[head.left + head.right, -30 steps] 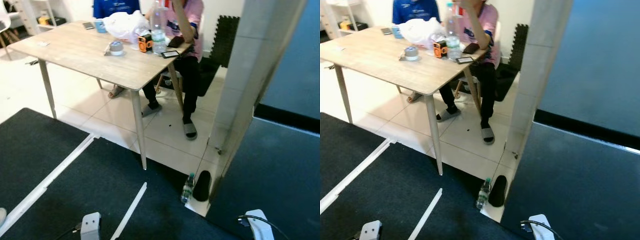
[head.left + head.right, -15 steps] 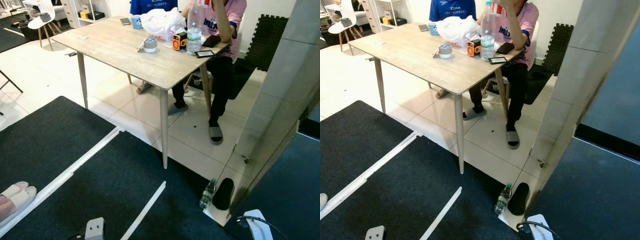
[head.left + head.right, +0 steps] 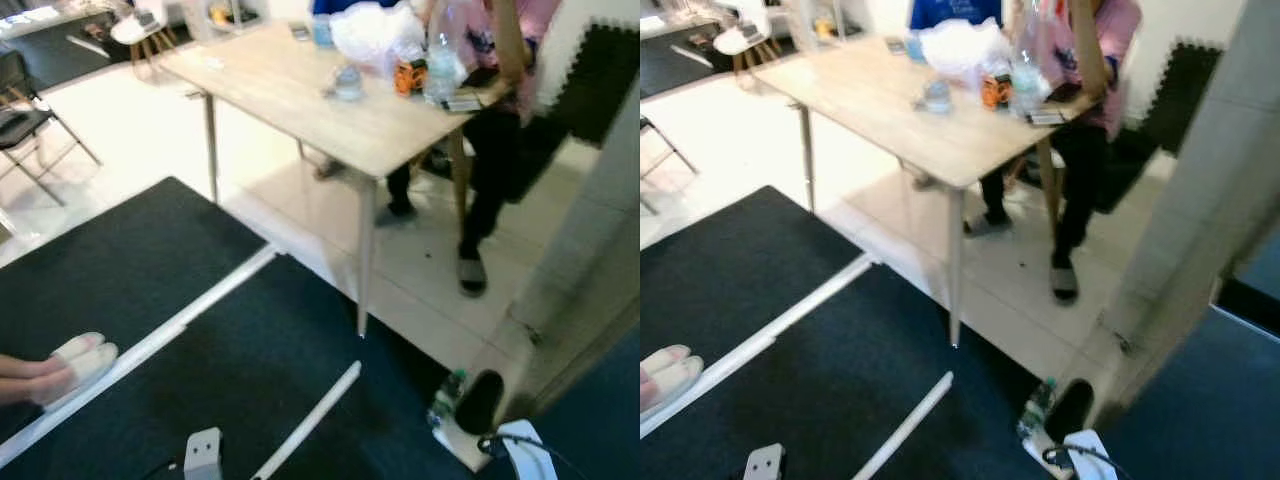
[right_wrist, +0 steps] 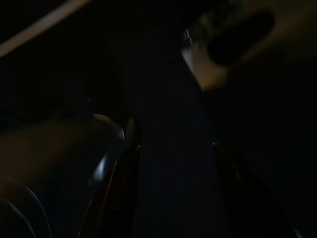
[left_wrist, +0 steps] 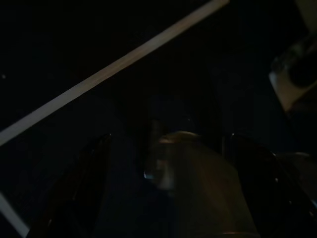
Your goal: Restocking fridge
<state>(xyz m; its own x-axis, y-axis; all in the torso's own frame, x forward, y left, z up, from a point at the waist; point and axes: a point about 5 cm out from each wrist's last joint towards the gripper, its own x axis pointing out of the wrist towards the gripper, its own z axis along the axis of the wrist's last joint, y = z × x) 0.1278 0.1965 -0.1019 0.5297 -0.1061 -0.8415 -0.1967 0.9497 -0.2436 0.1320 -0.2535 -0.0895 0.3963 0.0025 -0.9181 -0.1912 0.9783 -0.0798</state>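
Note:
Both arms hang idle at my sides over the dark mat; the left wrist point(image 3: 203, 455) and right wrist point(image 3: 525, 452) show at the bottom edge. In the dark left wrist view my left gripper point(image 5: 168, 139) is open, with a dim rounded shape beyond its fingers. My right gripper point(image 4: 173, 136) is open above the mat. A large clear water bottle point(image 3: 440, 70) stands on the wooden table point(image 3: 300, 95). A small bottle point(image 3: 445, 398) stands on the floor beside a black shoe point(image 3: 480, 400).
A person in a pink shirt point(image 3: 1095, 40) sits behind the table, legs under it. A white bag point(image 3: 375, 30), tape roll and small items lie on the tabletop. A pillar point(image 3: 1200, 220) rises at the right. A slippered foot point(image 3: 75, 362) rests at the left, near a white floor strip point(image 3: 310, 420).
The whole picture has shifted and blurred, so the camera is turning left. The slippered foot now shows further in at the left. Both arms still hang.

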